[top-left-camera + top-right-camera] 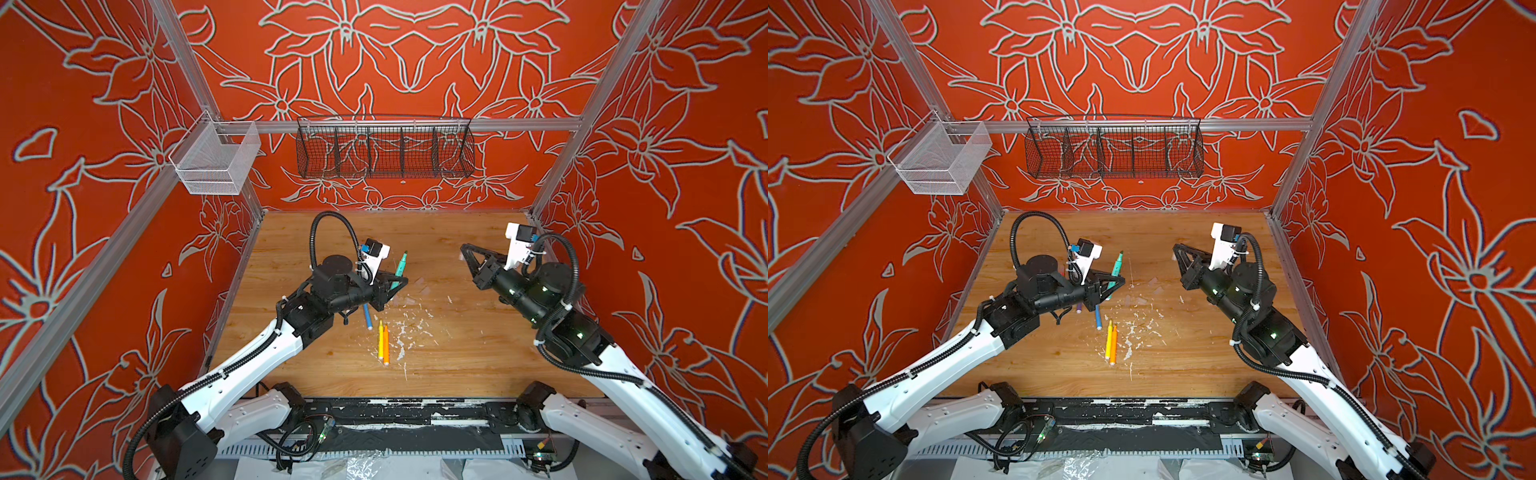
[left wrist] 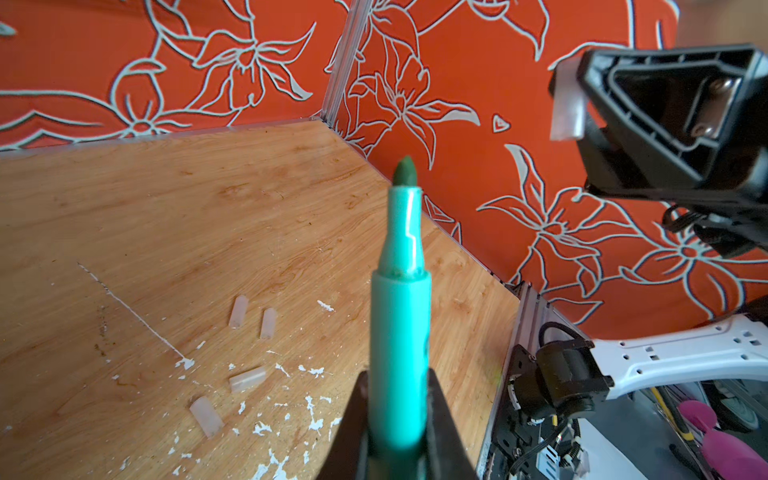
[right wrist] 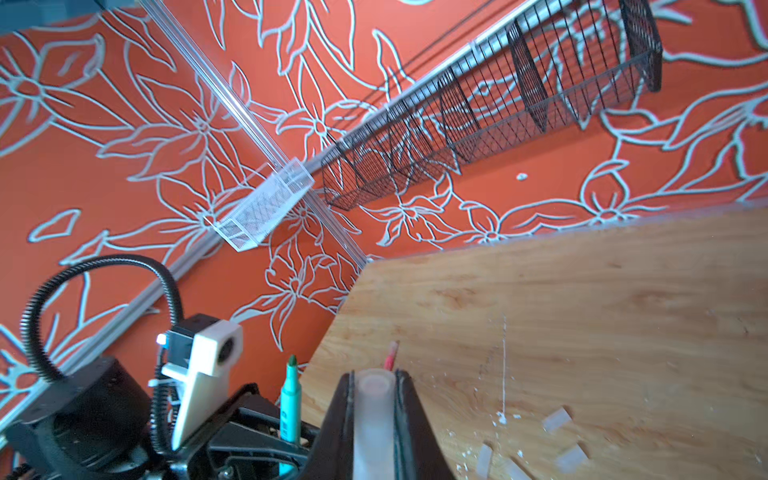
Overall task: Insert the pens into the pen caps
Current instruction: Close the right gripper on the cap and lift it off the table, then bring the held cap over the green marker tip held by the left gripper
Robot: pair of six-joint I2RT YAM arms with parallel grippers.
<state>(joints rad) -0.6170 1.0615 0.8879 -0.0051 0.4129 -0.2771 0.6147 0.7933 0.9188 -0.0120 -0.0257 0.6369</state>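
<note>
Green pen (image 2: 401,316) sits clamped in the left hand (image 2: 397,380), tip bare; the right hand (image 3: 374,382) is clamped on a clear cap (image 3: 374,411), apart from the pen. Loose caps (image 2: 239,311) lie on the worktop (image 2: 166,208).

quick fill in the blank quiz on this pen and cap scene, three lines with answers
1. The pen clamped in the left end effector is ___ in colour.
2. The right end effector grips one translucent pen cap, while in the left wrist view ___ more caps lie loose on the table.
3. On the table, the yellow pen lies side by side with the ___ pen.
Missing words: green; four; orange.
</note>
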